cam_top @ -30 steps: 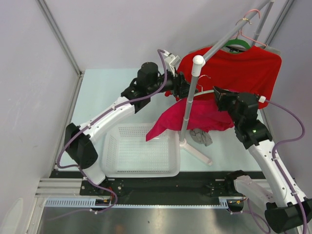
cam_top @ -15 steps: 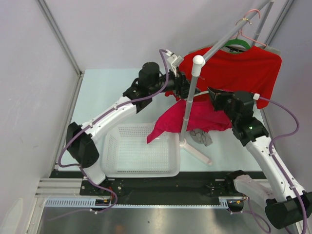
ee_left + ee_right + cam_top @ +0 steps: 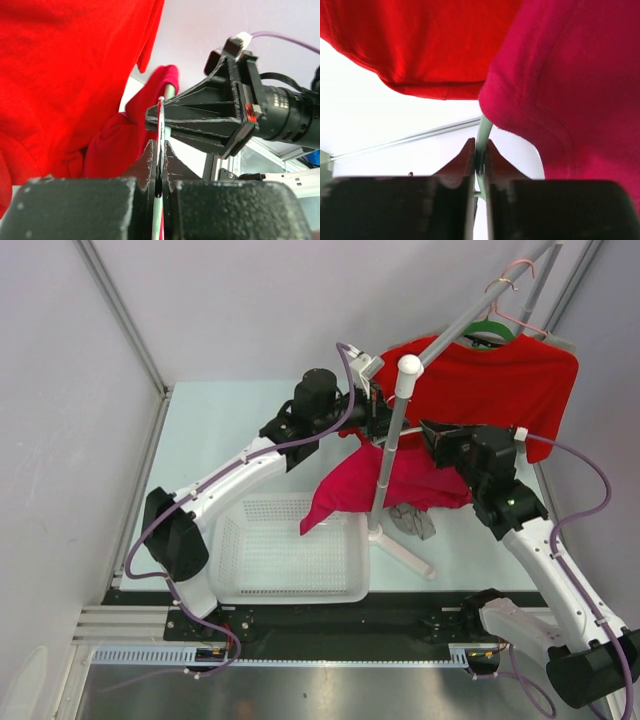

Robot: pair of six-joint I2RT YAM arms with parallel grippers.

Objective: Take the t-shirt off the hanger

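Grip on the hanger (image 3: 483, 129) is shared. The right tool (image 3: 479, 148) has its fingers pinched narrow on the pale plastic arm. The left tool (image 3: 159, 146) is closed tight on a thin metal rod, most likely the hanger's hook, with the pale arm running up just behind it. In the top view the two tools face each other closely, and the hanger's long axis runs roughly from one to the other, past the upright stand pole (image 3: 384, 475).

The t-shirt (image 3: 405, 485) hangs below both tools. It is bunched on the arm at the right tool's side, and one end trails down and away toward the basket (image 3: 222, 550) on the worktop (image 3: 220, 430). Seen from the right wrist, its crimson edge wraps the arm just beyond the fingertips, touching the plastic and very nearly the tool. The scarlet shirt (image 3: 490, 380) hangs farther out behind it.

The right tool is therefore the nearer one to the cloth. To strip the shirt, the cloth has to slide along the hanger's arm and off its end. That probably means one tool steadies the hanger while the other lets go and takes the cloth.
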